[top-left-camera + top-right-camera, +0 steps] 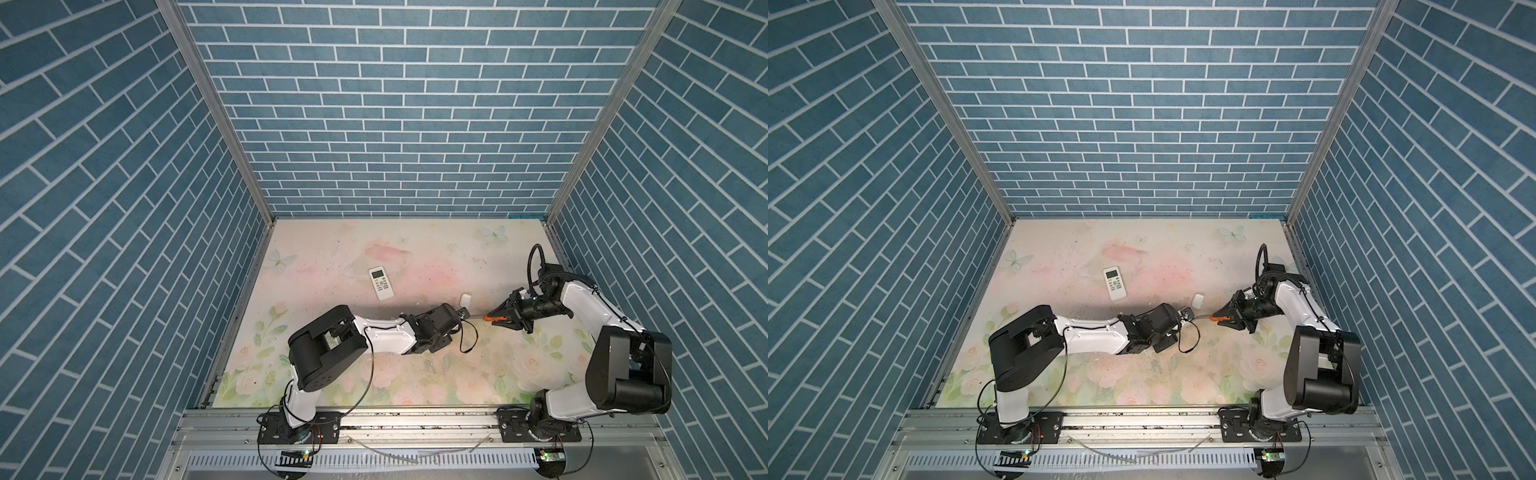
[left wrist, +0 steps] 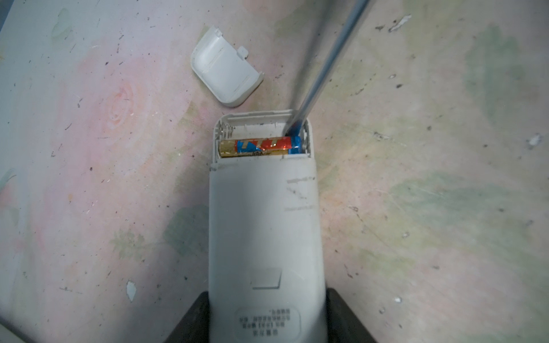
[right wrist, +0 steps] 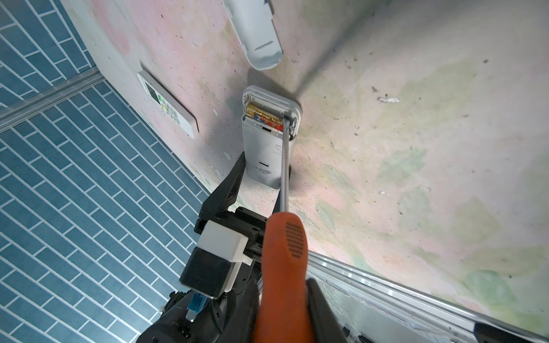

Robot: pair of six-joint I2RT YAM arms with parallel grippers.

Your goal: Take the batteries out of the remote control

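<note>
Left gripper is pinching the remote control across its width, one dark finger on each long side. The remote is back face up, with its open end pointing away from the wrist. In both top views that grip sits in the lower centre of the frame, slightly right of the middle of the floral table. I can't tell whether the remote rests on the table or hangs just over it. The compartment is uncovered. One battery, wrapped in gold, red and blue, lies crosswise in the slot nearer the remote's body. The outer slot shows a bare spring; I can only confirm that one cell. Right gripper is clamped on the orange handle of a screwdriver, coming in from the right of the frame. The shaft runs straight into the compartment, with its tip at the battery's blue end by the side wall. It looks like contact, but I can't confirm. The loose white cover lies on the table just above the remote's open end in the top views, not touching it. A second remote lies face up with its display and buttons showing. It is up and left of both grippers in the top views, well apart from them.
</note>
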